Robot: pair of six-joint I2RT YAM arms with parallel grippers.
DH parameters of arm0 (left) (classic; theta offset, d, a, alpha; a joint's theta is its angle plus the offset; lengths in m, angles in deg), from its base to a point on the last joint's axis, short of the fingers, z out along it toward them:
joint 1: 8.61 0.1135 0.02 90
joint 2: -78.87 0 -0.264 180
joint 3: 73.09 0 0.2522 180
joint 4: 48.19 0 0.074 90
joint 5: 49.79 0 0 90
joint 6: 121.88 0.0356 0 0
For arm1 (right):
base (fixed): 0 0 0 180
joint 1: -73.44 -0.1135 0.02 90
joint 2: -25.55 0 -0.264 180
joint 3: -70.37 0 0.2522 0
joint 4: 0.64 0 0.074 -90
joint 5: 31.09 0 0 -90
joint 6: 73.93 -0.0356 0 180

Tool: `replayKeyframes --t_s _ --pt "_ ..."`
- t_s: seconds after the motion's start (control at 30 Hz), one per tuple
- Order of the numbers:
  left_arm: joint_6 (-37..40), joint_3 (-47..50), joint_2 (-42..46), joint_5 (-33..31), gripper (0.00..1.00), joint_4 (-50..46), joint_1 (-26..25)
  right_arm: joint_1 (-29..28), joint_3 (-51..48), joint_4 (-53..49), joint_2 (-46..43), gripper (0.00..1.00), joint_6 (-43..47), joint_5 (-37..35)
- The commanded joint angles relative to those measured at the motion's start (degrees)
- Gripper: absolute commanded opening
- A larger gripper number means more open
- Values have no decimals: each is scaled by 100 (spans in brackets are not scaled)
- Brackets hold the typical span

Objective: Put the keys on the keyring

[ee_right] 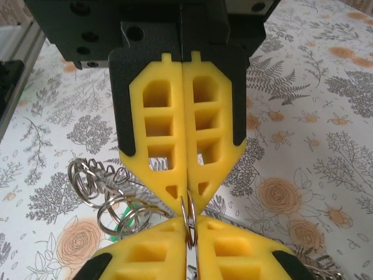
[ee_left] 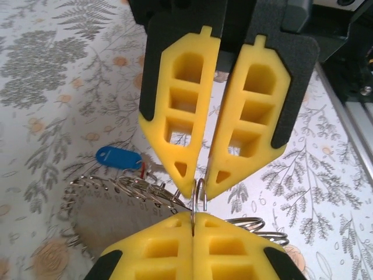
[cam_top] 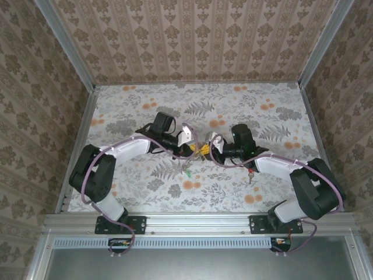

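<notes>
**Both claws tip to tip on one keyring loop**

At mid-bench (cam_top: 145, 192) the two arms meet nose to nose. The left claw (ee_left: 192, 224) has its fingers pressed flat together, pinching one thin wire loop of the keyring (ee_left: 122, 188). The right claw (ee_right: 190, 228) stands slightly open around the same loop from the opposite side, with a narrow V gap behind its tips. The remaining linked rings hang in the air to either side. The blue key (ee_left: 118, 157) lies just beside the rings; whether it is threaded, cannot tell. The green key (cam_top: 189, 173) shows among the rings.
</notes>
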Motion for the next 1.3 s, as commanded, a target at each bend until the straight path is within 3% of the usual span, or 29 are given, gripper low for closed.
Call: replayKeyframes --t_s 0.0,0.6,1.03,1.27 --pt "-74 71 400 -391 0 172 -21 -151 301 -819 -164 16 552 -391" --pt "217 -173 531 -492 0 -497 -100 -304 400 -268 -243 20 459 -614" --pt "231 -265 486 -401 0 -607 -100 -426 702 -833 -40 8 689 -265" --pt "191 -283 457 -350 0 -566 -59 -461 675 -644 24 0 598 -370"
